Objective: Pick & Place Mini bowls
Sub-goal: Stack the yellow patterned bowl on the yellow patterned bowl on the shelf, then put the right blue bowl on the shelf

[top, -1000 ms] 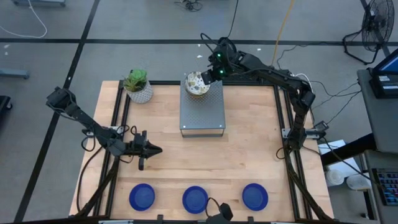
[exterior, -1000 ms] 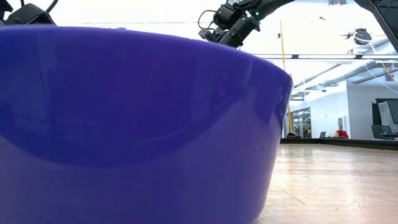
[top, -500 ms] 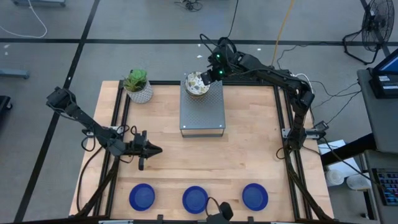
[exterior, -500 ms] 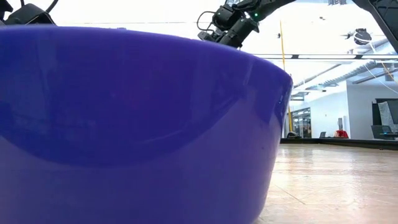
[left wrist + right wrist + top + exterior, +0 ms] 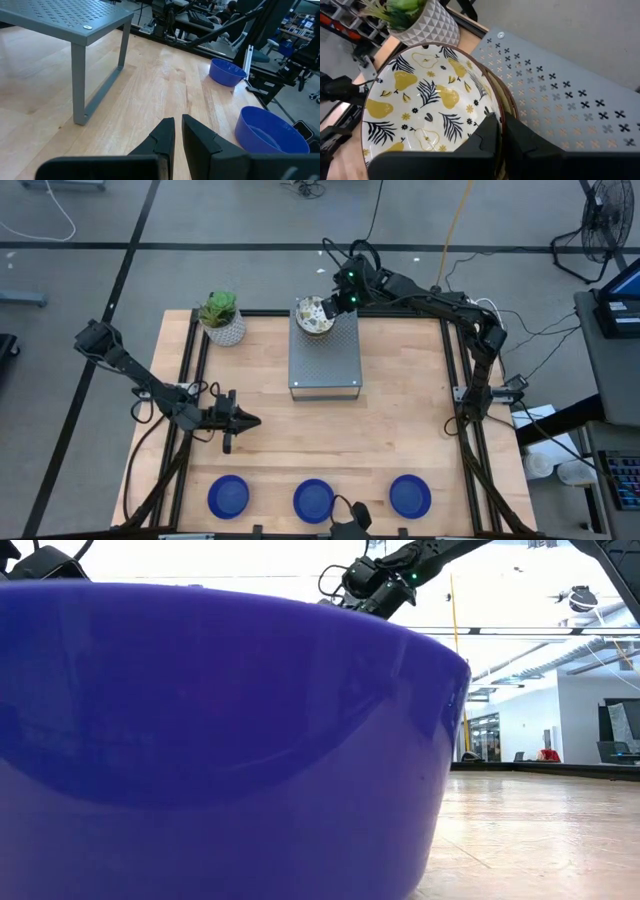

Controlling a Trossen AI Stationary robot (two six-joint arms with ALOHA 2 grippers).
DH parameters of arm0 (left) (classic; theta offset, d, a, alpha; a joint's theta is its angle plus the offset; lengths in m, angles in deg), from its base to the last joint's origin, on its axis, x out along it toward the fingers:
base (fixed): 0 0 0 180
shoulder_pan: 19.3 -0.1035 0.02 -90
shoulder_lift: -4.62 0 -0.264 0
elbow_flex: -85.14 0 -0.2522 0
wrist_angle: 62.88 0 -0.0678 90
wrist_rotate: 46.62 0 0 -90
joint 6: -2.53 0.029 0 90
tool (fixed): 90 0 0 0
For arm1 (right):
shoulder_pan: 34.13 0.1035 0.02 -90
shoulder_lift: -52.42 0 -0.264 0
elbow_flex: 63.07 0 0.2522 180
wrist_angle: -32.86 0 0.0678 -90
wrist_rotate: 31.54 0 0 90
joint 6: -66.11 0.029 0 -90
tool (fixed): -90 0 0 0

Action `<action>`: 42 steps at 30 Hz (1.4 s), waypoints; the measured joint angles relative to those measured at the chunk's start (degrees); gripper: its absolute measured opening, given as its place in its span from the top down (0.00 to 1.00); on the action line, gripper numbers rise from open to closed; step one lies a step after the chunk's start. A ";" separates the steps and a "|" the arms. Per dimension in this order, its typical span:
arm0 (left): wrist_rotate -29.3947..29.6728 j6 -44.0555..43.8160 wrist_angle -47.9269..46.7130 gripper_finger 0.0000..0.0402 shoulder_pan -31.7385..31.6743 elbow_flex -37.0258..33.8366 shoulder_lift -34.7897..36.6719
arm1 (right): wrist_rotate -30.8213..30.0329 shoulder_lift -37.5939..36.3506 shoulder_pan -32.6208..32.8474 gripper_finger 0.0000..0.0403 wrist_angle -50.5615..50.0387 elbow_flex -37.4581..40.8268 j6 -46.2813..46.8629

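The right end effector (image 5: pixel 327 307) has moved down slightly over the last second. It now sits at the rim of the patterned mini bowl (image 5: pixel 314 314) above the grey perforated stand (image 5: pixel 325 356). In the right wrist view its fingers (image 5: pixel 487 134) are pinched on the bowl's rim, one inside and one outside, over a cream interior painted with yellow pears and dark leaves. At least one more rim shows just beneath, so this looks like the top bowl of a stack. The small move suggests the bowl is being set down on the stack; the fingers have not yet let go.

The stack stands close to the stand's far edge, with the potted plant (image 5: pixel 222 317) just to its left. After letting go, a move straight up, then toward the near side, would avoid both.

Three blue mini bowls (image 5: pixel 313 500) line the near edge of the bench (image 5: pixel 400 420), well apart from one another. The wide middle of the bench between stand and blue bowls is open.

The left end effector (image 5: pixel 238 420) waits over the left side of the bench, its fingers nearly together on nothing.
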 joint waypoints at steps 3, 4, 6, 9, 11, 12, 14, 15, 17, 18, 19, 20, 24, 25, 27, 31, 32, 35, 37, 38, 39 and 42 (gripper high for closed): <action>0.00 0.00 0.00 0.91 0.00 0.00 -0.02 | -0.02 0.00 0.01 0.99 0.63 0.03 -0.14; 0.00 0.00 0.01 0.91 0.01 0.00 -0.01 | -0.04 0.02 0.03 0.99 0.79 0.05 -0.14; 0.00 0.00 0.00 0.91 0.00 0.00 -0.01 | 0.10 0.02 0.04 0.99 0.81 0.05 -0.14; 0.00 0.00 0.00 0.91 0.02 0.00 0.00 | 1.37 -0.17 0.01 0.99 0.75 0.11 -0.14; 0.00 0.00 0.00 0.91 0.02 0.00 0.00 | 1.86 -0.20 0.14 0.98 0.82 0.12 -0.01; 0.00 0.00 0.02 0.91 0.02 0.00 -0.02 | 2.28 -0.22 0.14 0.96 0.76 0.14 0.45; 0.00 0.00 0.02 0.91 0.00 0.00 -0.02 | 2.79 -0.61 0.19 0.93 0.28 0.16 1.17; 0.00 0.00 0.02 0.91 0.01 0.00 -0.02 | 2.80 -0.85 0.21 0.91 0.09 0.16 1.17; 0.00 0.00 0.00 0.91 0.01 0.00 0.00 | 2.80 -1.31 0.21 0.86 0.46 0.16 0.92; 0.00 0.00 0.02 0.91 0.02 0.00 0.00 | 2.81 -1.52 0.21 0.84 0.53 0.16 0.75; 0.00 0.00 0.02 0.91 0.02 0.00 0.00 | 2.85 -1.67 0.21 0.82 0.51 0.16 0.57; 0.00 0.00 0.02 0.91 0.02 0.00 -0.02 | 2.84 -1.85 0.21 0.79 0.50 0.16 0.40; 0.00 0.00 0.01 0.91 0.02 0.00 -0.01 | 2.78 -2.71 0.23 0.71 0.61 0.16 -0.15; 0.00 0.00 0.02 0.91 0.01 0.00 -0.01 | 2.75 -3.06 0.21 0.70 0.85 0.16 -0.17; 0.00 0.00 0.02 0.91 0.01 0.00 0.00 | 2.60 -3.67 0.21 0.67 1.57 0.16 -0.32; 0.00 0.00 0.02 0.91 0.00 0.00 0.00 | 2.46 -5.02 0.21 0.63 1.75 0.16 -0.59; 0.00 0.00 0.02 0.91 0.00 0.00 -0.01 | 2.56 -5.34 0.21 0.63 1.83 0.16 -0.63; 0.00 0.00 0.00 0.91 -0.03 0.00 -0.02 | 2.88 -6.74 0.42 0.62 1.06 0.16 -0.83; 0.01 0.00 0.00 0.91 -0.03 0.00 -0.02 | 4.05 -7.95 0.96 0.62 0.22 0.16 -2.25; 0.00 0.00 0.02 0.91 -0.03 0.00 -0.02 | 4.56 -8.68 1.46 0.62 -0.17 0.16 -3.23; 0.00 0.00 0.01 0.91 -0.03 0.00 -0.01 | 5.44 -9.55 2.06 0.62 -1.03 0.16 -4.45; 0.00 0.00 0.02 0.91 -0.03 0.00 -0.02 | 5.81 -12.28 5.36 0.62 -4.28 0.16 -8.92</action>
